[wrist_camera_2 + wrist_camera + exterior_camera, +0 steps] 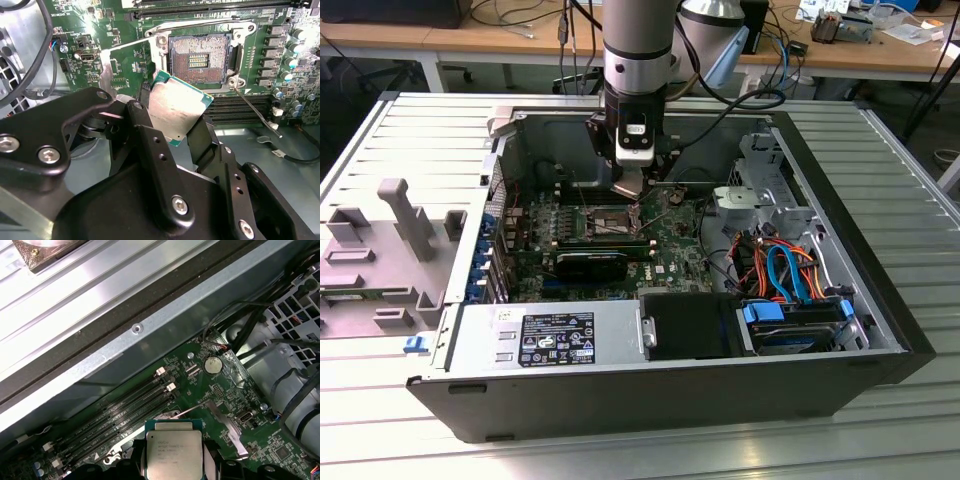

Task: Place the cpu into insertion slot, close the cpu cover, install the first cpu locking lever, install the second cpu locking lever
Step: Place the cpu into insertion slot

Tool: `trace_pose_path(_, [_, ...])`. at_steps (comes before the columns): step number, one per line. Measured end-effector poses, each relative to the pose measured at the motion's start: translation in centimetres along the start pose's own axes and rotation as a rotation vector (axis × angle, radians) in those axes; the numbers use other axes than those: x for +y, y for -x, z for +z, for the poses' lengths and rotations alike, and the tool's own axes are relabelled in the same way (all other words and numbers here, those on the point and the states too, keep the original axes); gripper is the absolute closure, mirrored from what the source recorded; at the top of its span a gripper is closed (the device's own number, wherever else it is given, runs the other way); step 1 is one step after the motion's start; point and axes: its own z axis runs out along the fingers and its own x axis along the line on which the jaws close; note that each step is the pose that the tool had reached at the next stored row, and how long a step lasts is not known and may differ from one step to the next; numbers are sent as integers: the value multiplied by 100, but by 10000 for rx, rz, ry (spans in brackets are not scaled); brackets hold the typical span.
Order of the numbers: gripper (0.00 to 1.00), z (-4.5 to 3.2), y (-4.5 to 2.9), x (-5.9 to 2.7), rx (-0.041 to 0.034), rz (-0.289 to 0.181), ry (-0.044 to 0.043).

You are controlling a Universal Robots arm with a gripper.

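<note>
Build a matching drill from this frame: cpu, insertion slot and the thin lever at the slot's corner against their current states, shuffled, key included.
Things:
1. cpu
2. insertion slot
3. thin lever

States:
A. bare, contacts showing
B. juts out from the slot's corner, not latched
C. clamped in the gripper, tilted, beside the slot

Pairs: 1-C; 2-A; 3-B

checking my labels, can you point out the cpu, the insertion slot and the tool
cpu [178, 104], second wrist view, middle of its silver top
insertion slot [200, 60], second wrist view, its dark centre
tool [170, 120], second wrist view, midway between its fingertips, shut on the cpu
</note>
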Motion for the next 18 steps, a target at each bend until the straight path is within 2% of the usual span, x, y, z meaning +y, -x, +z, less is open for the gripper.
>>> trace_pose_path(18, [46,4,0,0,-24,257,5])
